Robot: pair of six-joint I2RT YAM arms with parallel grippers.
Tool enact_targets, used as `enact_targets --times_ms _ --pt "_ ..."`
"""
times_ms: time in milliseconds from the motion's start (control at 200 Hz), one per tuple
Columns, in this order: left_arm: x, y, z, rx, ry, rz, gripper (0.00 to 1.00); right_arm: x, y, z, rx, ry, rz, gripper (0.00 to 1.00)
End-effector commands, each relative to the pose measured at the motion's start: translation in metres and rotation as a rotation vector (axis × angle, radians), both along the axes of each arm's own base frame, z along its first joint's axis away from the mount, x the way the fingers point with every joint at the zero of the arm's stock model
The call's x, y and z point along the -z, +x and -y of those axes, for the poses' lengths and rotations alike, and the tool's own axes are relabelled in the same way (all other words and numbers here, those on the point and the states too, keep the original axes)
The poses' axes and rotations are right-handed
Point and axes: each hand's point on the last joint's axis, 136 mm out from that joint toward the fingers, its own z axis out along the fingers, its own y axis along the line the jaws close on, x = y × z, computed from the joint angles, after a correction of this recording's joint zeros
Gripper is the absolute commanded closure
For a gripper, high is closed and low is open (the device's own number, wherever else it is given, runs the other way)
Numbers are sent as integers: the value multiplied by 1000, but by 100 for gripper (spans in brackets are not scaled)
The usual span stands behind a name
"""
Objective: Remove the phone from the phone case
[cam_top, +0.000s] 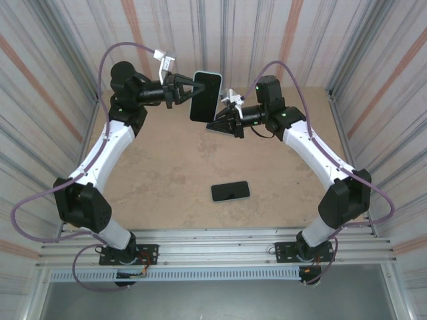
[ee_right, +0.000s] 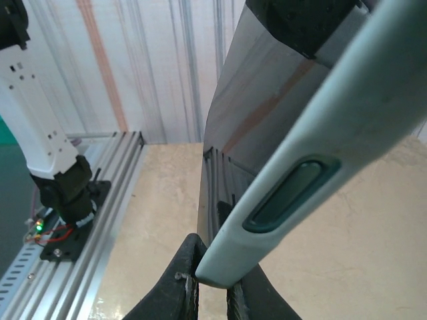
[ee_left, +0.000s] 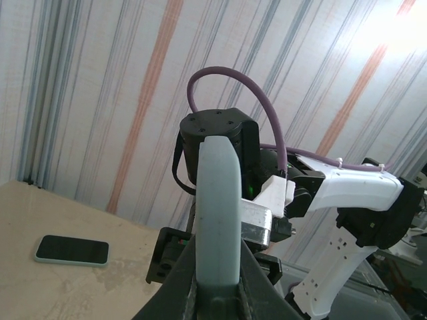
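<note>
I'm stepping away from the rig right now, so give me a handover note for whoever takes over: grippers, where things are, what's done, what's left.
Left gripper: shut on the phone case, holding it upright above the table.
Right gripper: shut on the case's lower corner.
A second handset lies flat on the table.
Done: case lifted, both grips set.
Left: the phone looks seated in the case; peel it free.
</note>
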Motion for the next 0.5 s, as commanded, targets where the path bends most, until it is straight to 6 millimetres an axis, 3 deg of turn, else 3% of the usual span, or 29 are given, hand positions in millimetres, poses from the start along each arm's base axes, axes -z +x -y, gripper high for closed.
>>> enact_targets --times_ms 0,496 --pt "-24 -25 1 62 -15 -45 100 4 17 3 104 -66 133 88" --pt "-29 -30 7 90 -21 -35 100 -15 19 8 163 -71 252 87"
